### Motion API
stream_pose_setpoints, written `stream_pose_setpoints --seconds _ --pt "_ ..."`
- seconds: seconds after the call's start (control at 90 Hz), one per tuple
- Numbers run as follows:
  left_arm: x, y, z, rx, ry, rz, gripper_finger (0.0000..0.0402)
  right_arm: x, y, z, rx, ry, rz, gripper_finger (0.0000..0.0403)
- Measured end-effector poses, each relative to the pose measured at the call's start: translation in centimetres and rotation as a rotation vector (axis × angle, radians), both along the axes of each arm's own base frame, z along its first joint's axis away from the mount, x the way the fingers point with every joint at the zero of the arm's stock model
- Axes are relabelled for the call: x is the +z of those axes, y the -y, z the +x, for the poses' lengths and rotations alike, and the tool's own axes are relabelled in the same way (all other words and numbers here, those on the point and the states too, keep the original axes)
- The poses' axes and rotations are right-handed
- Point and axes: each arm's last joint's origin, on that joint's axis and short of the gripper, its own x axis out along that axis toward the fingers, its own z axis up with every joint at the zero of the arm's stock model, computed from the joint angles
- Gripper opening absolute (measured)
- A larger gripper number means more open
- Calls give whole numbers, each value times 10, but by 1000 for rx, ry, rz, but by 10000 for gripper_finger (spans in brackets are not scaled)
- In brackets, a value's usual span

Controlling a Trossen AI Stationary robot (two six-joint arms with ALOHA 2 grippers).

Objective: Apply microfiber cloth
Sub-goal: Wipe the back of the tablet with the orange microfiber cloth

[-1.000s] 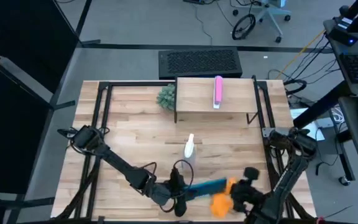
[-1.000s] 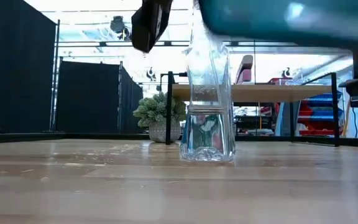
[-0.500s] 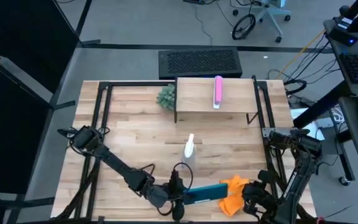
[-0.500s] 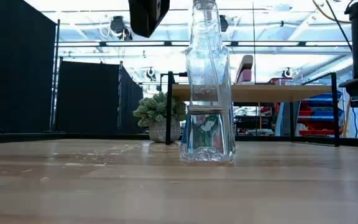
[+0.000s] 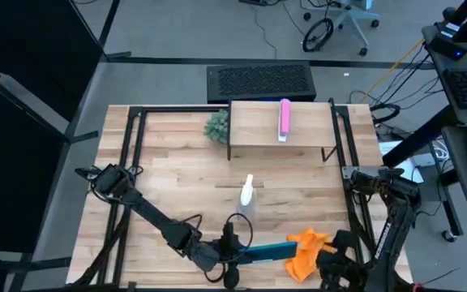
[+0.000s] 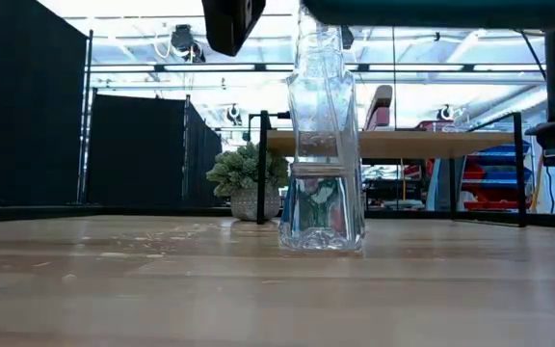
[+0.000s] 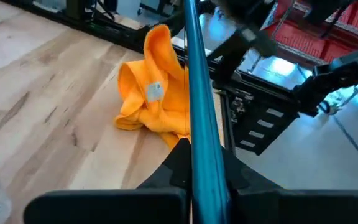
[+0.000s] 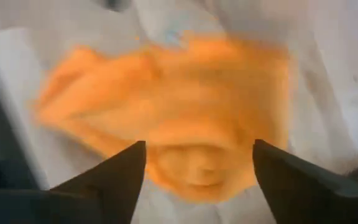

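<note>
My left gripper (image 5: 232,258) is shut on a teal tablet (image 5: 263,251), held near the table's front edge; in the left wrist view the tablet (image 7: 201,118) shows edge-on. The orange microfiber cloth (image 5: 306,253) lies crumpled on the table at the tablet's right end, and also shows in the left wrist view (image 7: 154,93). My right gripper (image 5: 335,264) stands open just right of the cloth; in its wrist view the cloth (image 8: 185,118) fills the gap between the spread fingers (image 8: 104,180). My left gripper pinches the tablet's left end (image 7: 205,186) between its two fingers, coming level from the table's left. The tablet stands on edge, lifted clear of the table, its free end toward the cloth. Whether my right gripper touches the cloth I cannot tell.
A clear spray bottle (image 5: 247,195) stands mid-table. At the far side a small plant (image 5: 216,126) sits beside a raised wooden shelf (image 5: 258,130) that carries a pink bar (image 5: 284,119). Black metal rails (image 5: 132,162) run along both table sides.
My right gripper has opened and let go of the cloth, then drawn back toward the table's near right corner. The cloth, bunched in the fingers before, has dropped and spread out on the table beside the tablet's right end.
</note>
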Motion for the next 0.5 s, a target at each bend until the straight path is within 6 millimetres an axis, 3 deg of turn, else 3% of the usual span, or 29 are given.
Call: stream_pose_setpoints --seconds 0.156,0.3,0.5 --pt "-1 0 0 -32 -2 59 4 26 -10 3 75 156 30 294" --pt "-1 2 -1 -73 4 176 4 34 -18 11 196 403 -37 293" --pt "-4 4 -4 -133 -3 341 4 35 -12 45 286 412 -97 293"
